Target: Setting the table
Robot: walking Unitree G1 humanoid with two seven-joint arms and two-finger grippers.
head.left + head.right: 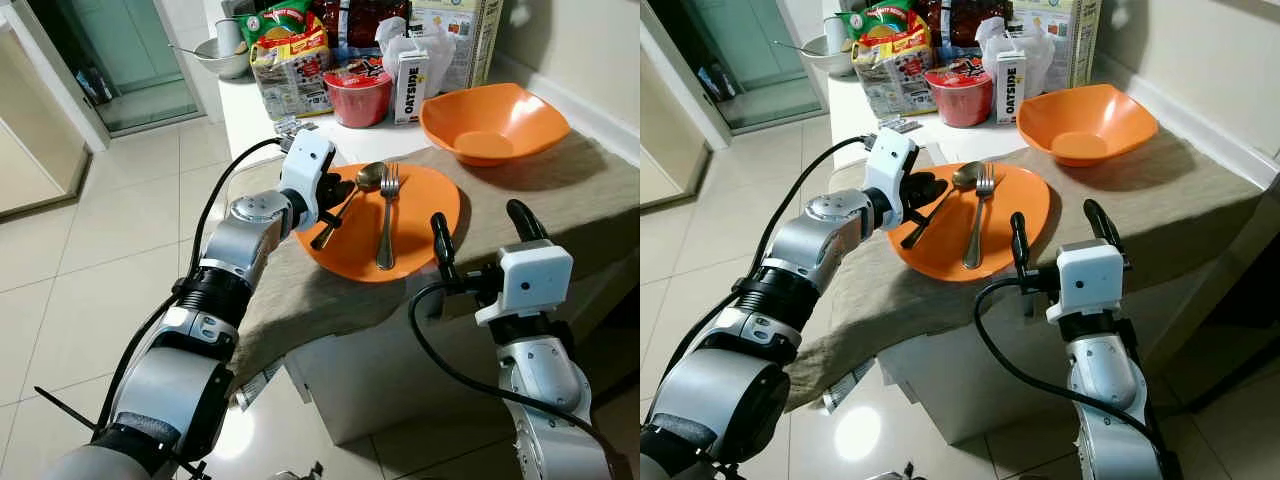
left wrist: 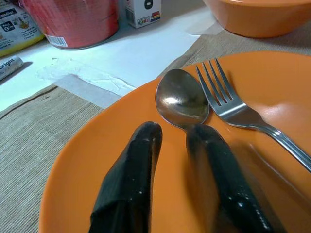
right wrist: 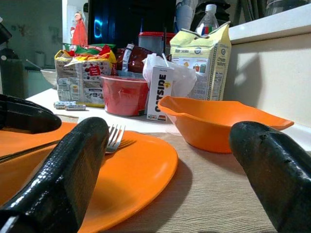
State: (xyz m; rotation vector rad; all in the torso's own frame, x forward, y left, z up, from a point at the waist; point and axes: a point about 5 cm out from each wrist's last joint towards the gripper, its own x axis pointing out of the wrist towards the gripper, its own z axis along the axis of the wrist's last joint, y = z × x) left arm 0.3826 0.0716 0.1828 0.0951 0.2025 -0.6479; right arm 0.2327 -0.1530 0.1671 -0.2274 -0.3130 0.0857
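An orange plate [image 1: 420, 235] sits in the middle of the head view, on a tan cloth [image 1: 560, 190] that covers the table. A spoon [image 1: 352, 195] and a fork [image 1: 387, 215] lie side by side on the plate. The fork runs almost straight up and down in the picture, with its prongs at the top. The spoon leans, with its bowl at the top next to the fork's prongs and its handle slanting down toward the left.

The left gripper [image 1: 335, 200] is at the left side of the plate, right over the spoon's handle. In the left wrist view its two black fingers [image 2: 133, 179] are a little way apart, and the spoon's bowl [image 2: 182, 99] shows just past their tips. The handle runs back under the right finger, so the fingers do not squeeze it yet.

The right gripper [image 1: 485, 245] is at the lower right edge of the plate. Its fingers are wide open and hold nothing. The fork is close to it, just up and to its left.

So the left arm is nearer the spoon, and the right arm is nearer the fork.

An orange bowl [image 1: 495, 120] sits in the upper right. A red cup [image 1: 358, 95] and an oat milk carton [image 1: 410, 85] stand at the top middle.
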